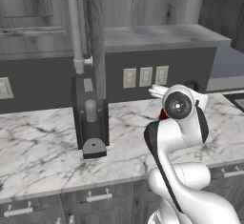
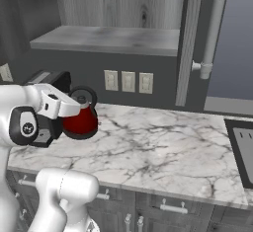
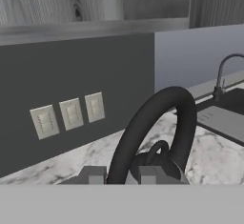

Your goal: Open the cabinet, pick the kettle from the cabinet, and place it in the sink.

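No readable writing or brand mark on anything in view; the three pale wall outlets [image 2: 128, 81] on the dark backsplash are blank. The cabinet [image 2: 111, 38] stands open — its grey wood-grain door [image 1: 96, 37] is swung out edge-on toward the cameras, the long silver bar handle [image 1: 75, 25] running down beside it, and the shelf inside shows bare grey board. The kettle [image 2: 80, 119], red and dome-shaped with a dark base, is out of the cabinet and held up above the white marble counter [image 2: 158, 152], just in front of the backsplash and below the open shelf. In the hand view its black arched handle [image 3: 157, 123] rises in a thick loop right between the two dark finger tips, with the black knob [image 3: 157, 150] showing low inside the arch. The gripper [image 3: 121, 174] is pinched onto that handle, one finger on each side of it. In the left base view the kettle is mostly hidden behind the arm's white wrist, only a sliver of red showing. A dark upright appliance [image 1: 89, 120] sits on the counter under the open door. The sink [image 3: 228, 109] lies off to the right with its grey drainboard and thin curved faucet [image 3: 223, 73] — well apart from the kettle; whether anything is in the basin cannot be told.
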Controlling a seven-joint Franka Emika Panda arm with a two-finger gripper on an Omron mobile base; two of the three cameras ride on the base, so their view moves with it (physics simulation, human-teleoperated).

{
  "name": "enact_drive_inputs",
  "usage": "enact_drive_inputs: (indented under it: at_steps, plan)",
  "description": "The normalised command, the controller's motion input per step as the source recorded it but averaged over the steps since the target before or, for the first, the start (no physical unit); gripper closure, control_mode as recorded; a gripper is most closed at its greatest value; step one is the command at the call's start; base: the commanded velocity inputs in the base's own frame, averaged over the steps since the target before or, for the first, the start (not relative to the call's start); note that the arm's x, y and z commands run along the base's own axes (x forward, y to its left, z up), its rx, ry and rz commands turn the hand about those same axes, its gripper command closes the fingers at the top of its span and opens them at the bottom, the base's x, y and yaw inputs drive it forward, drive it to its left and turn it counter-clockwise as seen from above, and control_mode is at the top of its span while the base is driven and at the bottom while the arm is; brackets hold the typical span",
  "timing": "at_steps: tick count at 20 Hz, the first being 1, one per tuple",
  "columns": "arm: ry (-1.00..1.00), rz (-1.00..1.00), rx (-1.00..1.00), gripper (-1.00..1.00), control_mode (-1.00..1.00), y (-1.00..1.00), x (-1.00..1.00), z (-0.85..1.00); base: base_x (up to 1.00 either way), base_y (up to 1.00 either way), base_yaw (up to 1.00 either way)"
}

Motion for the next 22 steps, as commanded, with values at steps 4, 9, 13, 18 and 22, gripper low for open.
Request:
enact_drive_inputs:
  at_steps: [4,9,13,18,22]
  plan:
    - [0.00,0.00,0.00,1.00,-1.00,0.00,0.00,0.00,0.00,0.00,0.00]
    - [0.00,0.00,0.00,1.00,-1.00,0.00,0.00,0.00,0.00,0.00,0.00]
    - [0.00,0.00,0.00,1.00,1.00,0.00,0.00,0.00,0.00,0.00,0.00]
    - [0.00,0.00,0.00,1.00,1.00,0.00,0.00,0.00,0.00,0.00,0.00]
    - [0.00,0.00,0.00,1.00,1.00,0.00,0.00,0.00,0.00,0.00,0.00]
